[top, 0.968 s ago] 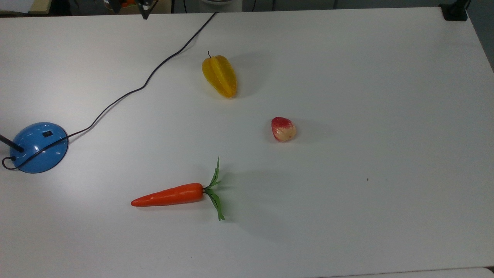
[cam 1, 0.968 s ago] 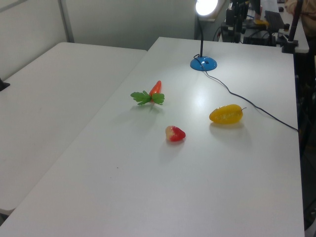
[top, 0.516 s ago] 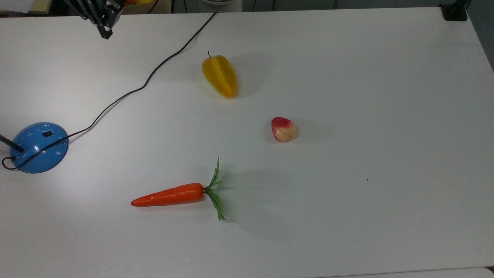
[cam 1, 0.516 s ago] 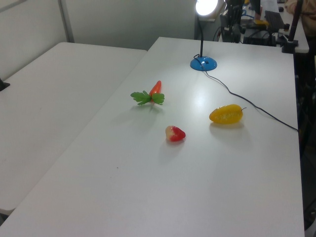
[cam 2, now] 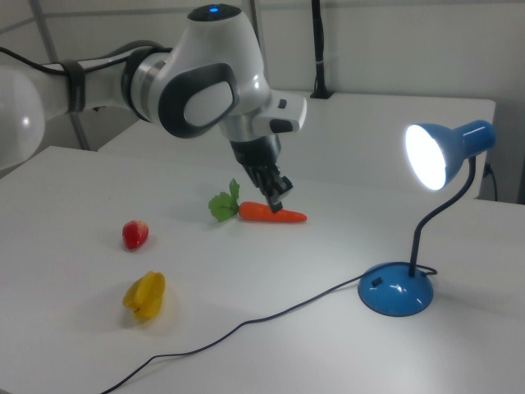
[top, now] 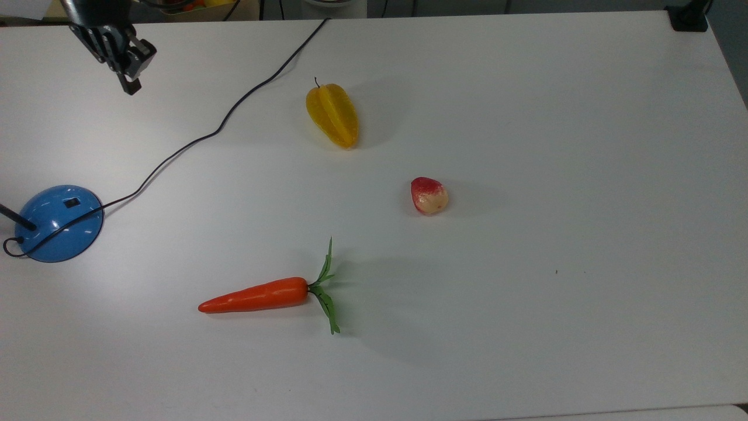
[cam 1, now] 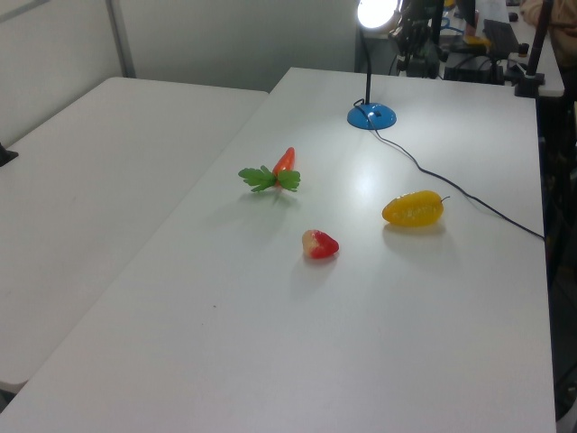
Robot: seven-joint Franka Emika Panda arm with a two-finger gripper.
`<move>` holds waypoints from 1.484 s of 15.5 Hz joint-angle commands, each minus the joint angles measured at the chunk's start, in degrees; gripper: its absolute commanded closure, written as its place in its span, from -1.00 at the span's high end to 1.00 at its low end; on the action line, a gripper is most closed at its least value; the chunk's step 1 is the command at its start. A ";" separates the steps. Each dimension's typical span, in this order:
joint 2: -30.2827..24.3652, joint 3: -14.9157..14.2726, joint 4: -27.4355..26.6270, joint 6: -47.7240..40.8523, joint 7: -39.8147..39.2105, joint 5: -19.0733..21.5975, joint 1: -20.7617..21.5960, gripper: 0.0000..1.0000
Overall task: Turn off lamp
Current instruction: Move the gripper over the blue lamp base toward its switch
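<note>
I see the lamp (cam 2: 414,238) lit in the right view: blue shade glowing white, thin black gooseneck stem, glossy blue dome base with a small black rectangular switch. In the top view I get just the base (top: 58,222) at the table's (top: 526,117) left edge, the switch on its upper side, with the black cord (top: 222,120) running up and away to the far edge. The left view puts the lamp (cam 1: 370,114) at the far end, bulb bright.

Gripper (top: 130,82) hangs above the table, well apart from the lamp base, toward the top view's upper right of it. In the right view I see the gripper (cam 2: 276,199) under a white, rounded arm, fingers dark, drawn close together, holding nothing, touching nothing.

Beyond the lamp, past the cord: a yellow ribbed starfruit (top: 332,114), waxy. Further off, a small red-and-cream strawberry-like fruit (top: 429,195). A smooth orange carrot (top: 257,295) with green leaves lies on the near side of the lamp base in the top view.
</note>
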 commanded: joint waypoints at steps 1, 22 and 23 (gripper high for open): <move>3.15 -0.13 0.27 6.73 0.79 0.94 -2.85 -1.00; 21.26 -0.21 4.31 31.88 6.51 0.15 -7.34 -1.00; 21.44 -0.21 4.40 31.97 6.51 0.15 -7.34 -1.00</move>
